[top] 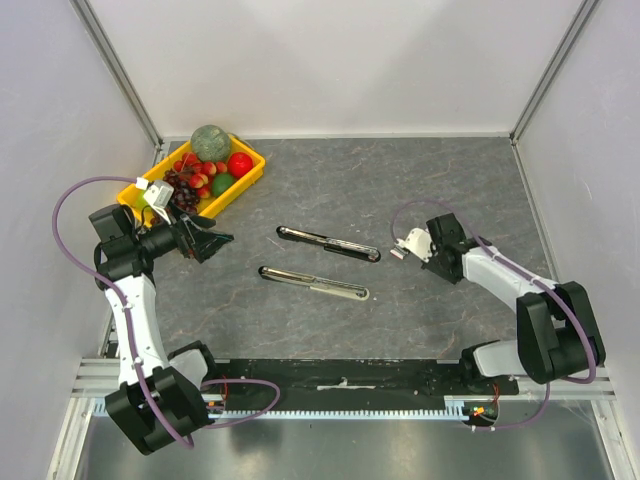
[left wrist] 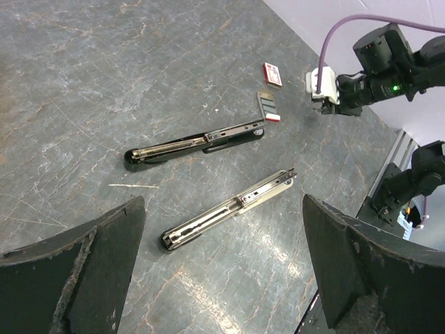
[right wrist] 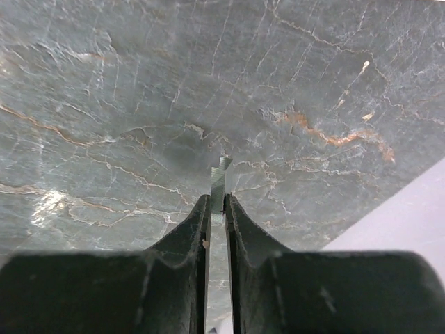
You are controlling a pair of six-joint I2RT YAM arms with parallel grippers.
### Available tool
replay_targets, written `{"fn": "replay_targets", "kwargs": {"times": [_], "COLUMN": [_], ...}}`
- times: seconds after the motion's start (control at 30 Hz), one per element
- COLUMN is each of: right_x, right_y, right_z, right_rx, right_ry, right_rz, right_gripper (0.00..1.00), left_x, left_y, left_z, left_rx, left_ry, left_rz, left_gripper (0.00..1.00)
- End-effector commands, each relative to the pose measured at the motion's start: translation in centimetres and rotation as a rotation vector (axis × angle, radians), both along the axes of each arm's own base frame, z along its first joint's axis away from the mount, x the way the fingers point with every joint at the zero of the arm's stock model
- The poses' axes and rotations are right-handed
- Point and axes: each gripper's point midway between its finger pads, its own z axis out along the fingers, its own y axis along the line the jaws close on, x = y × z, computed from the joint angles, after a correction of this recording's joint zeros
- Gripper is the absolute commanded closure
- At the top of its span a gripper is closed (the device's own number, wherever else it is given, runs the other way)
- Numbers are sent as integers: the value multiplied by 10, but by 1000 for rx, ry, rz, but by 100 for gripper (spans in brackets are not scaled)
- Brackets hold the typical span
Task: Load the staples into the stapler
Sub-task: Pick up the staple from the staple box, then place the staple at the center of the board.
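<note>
Right hand point(right wrist: 217, 203) pinches a staples strip point(right wrist: 220, 177) over the table point(right wrist: 104, 104), right of the far stapler point(top: 328, 243) and near stapler point(top: 313, 283), both lying opened flat. Left hand point(top: 210, 240) is spread wide and holds nothing.

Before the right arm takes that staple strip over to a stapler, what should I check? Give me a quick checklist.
1. Staple strip pinched in the right gripper: ok.
2. Near stapler and far stapler lying opened out flat: ok.
3. Left gripper open, clear of both staplers: ok.
4. Either stapler already holding staples: cannot tell.
5. Strip straight and whole along its length: cannot tell.
</note>
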Motion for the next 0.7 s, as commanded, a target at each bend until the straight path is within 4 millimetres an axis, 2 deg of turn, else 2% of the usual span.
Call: {"fn": "replay_targets", "kwargs": {"times": [0.0, 0.17, 0.67], "right_x": [16, 9, -2], "right_y": [-10, -6, 7], "right_z": [16, 6, -7], "right_rx": [-136, -170, -197], "right_ry": [-132, -123, -108], "right_rz": [23, 44, 81], "right_gripper": [81, 80, 75], "left_x": [-4, -4, -4], "left_y": [-2, -2, -2], "left_z": [9, 11, 10], "left_rx": [-2, -1, 3], "left_ry": [-38, -43, -47], "left_rz": [-16, -17, -18], "left_gripper": [1, 1, 1]}}
